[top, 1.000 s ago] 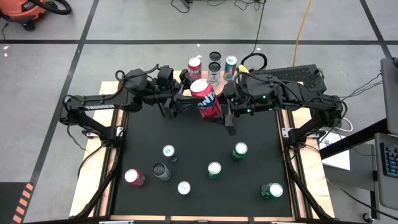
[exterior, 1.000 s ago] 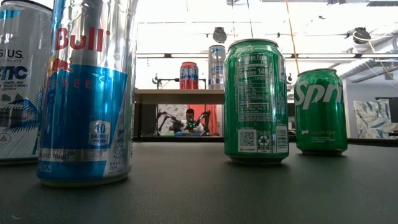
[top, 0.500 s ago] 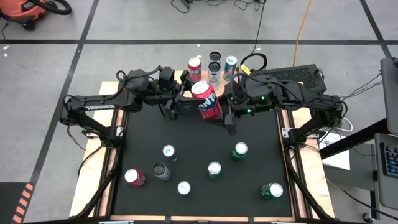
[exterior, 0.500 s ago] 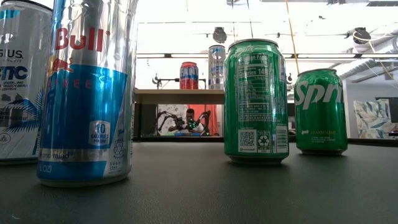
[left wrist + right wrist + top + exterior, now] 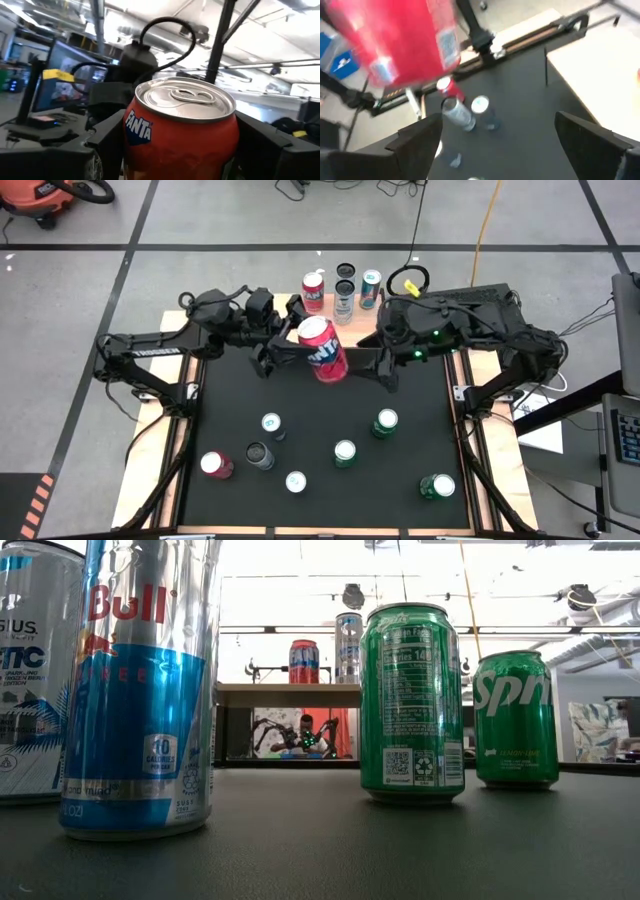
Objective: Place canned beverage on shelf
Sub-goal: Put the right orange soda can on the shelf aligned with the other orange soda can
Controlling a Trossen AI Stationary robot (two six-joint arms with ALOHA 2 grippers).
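A red Fanta can (image 5: 322, 350) is held above the far middle of the black table by my left gripper (image 5: 300, 352). It fills the left wrist view (image 5: 180, 135). My right gripper (image 5: 386, 372) stands open just right of the can and apart from it. In its wrist view (image 5: 520, 145) the can (image 5: 395, 35) shows beyond the fingers, not between them. The light-wood shelf (image 5: 290, 694) stands at the table's far edge. It carries a red can (image 5: 313, 286) and three other cans (image 5: 345, 290). My left gripper pinches the Fanta can's side wall (image 5: 131, 142) between its two fingers, one on either side, below the top rim. The fingers come about level from the table's left. The can is lifted clear of the table and tilted, its top leaning toward the left arm.
Several cans stand on the table's near half: green ones (image 5: 385, 422) (image 5: 345, 452) (image 5: 437, 486), a red one (image 5: 215, 465), a dark one (image 5: 260, 455) and white-topped ones (image 5: 271, 423). A Red Bull can (image 5: 140, 690) stands close to the low camera.
My right gripper has drawn back from the Fanta can toward the table's right edge. The can, in my left gripper, has shifted a little toward the left and near side and has tipped further.
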